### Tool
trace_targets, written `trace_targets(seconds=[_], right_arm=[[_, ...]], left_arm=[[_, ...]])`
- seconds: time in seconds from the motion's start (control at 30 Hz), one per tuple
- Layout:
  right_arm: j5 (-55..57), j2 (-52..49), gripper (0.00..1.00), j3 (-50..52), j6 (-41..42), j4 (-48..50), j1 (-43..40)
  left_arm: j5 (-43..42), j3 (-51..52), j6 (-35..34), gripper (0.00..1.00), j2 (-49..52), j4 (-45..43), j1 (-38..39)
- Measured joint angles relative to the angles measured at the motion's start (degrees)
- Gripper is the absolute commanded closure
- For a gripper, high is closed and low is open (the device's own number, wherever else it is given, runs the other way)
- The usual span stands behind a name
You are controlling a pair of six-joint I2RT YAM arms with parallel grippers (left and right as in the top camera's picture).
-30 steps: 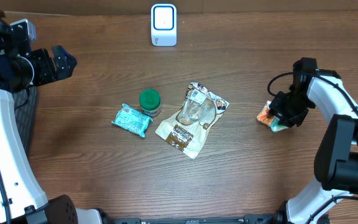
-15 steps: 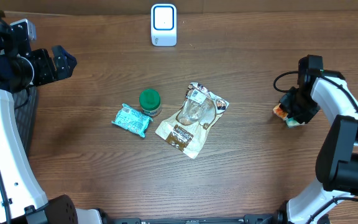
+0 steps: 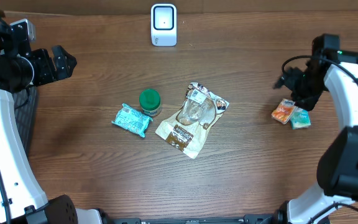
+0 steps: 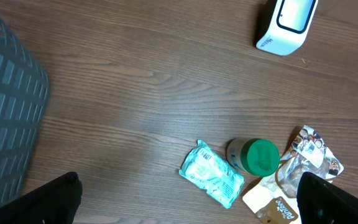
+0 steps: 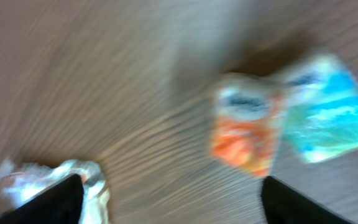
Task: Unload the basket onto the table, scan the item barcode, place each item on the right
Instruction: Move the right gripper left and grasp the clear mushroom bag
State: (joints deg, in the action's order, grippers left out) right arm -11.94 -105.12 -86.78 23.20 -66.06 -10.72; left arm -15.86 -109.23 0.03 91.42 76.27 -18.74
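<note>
At the upper left of the overhead view the left gripper (image 3: 66, 61) is hanging with its jaws spread wide and nothing between them, parked beside the grey basket (image 4: 5, 112), probably to keep out of the way. Moving right, a teal packet (image 3: 131, 120) is lying flat at centre left, touching or just beside a green-lidded jar (image 3: 150, 101) that is standing upright. The white scanner (image 3: 163, 25) is sitting at the top centre, its window facing up. These goods seem to be waiting in front of it. A crumpled clear-and-brown pouch (image 3: 193, 118) is lying just right of the jar.

At the upper right the right gripper (image 3: 293, 93) is hovering with its fingers wide apart and holding nothing. Just below it, at right centre, the orange packet (image 3: 283, 112) is lying flat against a small teal-and-white packet (image 3: 301, 118), well apart from the scanner. That placing suggests a set-aside spot. The orange packet is showing a white top with blue print over an orange body. Motion blur in the wrist view is hiding any barcode.
</note>
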Motion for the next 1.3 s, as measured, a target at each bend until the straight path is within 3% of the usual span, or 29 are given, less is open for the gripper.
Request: trace_targets(seconds=[0.23, 0.53, 1.0, 1.2, 1.3], right_arm=[[-8.24, 0.94, 0.03, 2.47, -2.62, 0.96, 2.49], [-12.68, 0.94, 0.38, 14.53, -0.98, 12.68, 10.32], [-14.78, 1.16, 0.47, 31.41, 13.16, 39.78, 22.71], [-15.41, 1.57, 0.61, 35.36, 18.86, 49.96, 27.19], [-15.19, 1.57, 0.74, 36.28, 20.28, 52.54, 28.63]], left_arm=[[0.00, 0.00, 0.00, 0.00, 0.00, 0.00, 0.00], [0.00, 0.00, 0.00, 0.00, 0.00, -0.02, 0.00], [0.00, 0.00, 0.00, 0.00, 0.00, 0.02, 0.00], [0.00, 0.00, -0.02, 0.01, 0.00, 0.00, 0.00], [0.00, 0.00, 0.00, 0.00, 0.00, 0.00, 0.00]])
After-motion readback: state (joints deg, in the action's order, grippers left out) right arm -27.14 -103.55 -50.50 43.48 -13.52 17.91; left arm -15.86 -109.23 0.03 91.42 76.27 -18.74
